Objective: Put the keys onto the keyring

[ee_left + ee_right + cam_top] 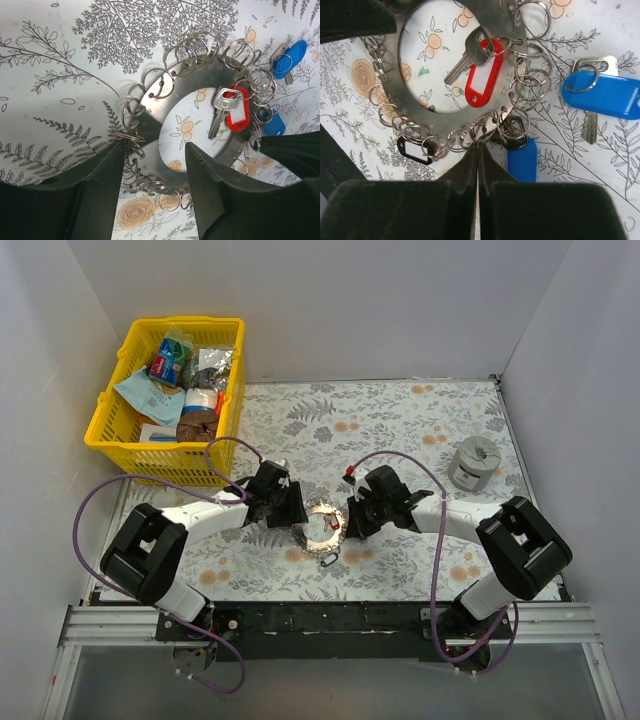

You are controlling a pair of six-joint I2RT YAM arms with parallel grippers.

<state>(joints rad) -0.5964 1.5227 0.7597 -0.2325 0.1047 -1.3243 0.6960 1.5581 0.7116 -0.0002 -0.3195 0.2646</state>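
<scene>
The keyring [322, 525] is a flat silvery ring with many small split rings along its rim [150, 82], lying on the flowered cloth between both arms. My left gripper [155, 150] straddles its band, with one finger [107, 190] against the outer split rings and the other at the inner edge. My right gripper [479, 147] is shut, its tips touching the split rings on the opposite rim [420, 117]. A red-tagged key [482, 75] hangs from a small ring and lies inside the hole. One blue-tagged key [605, 92] lies apart on the cloth. Another blue tag [522, 160] sits by the rim.
A small black tag [415, 150] hangs at the rim left of my right fingers. A squat grey cylinder [473, 462] stands at the right of the cloth. A yellow basket [105, 425] of packets sits at the back left. White walls close in on three sides.
</scene>
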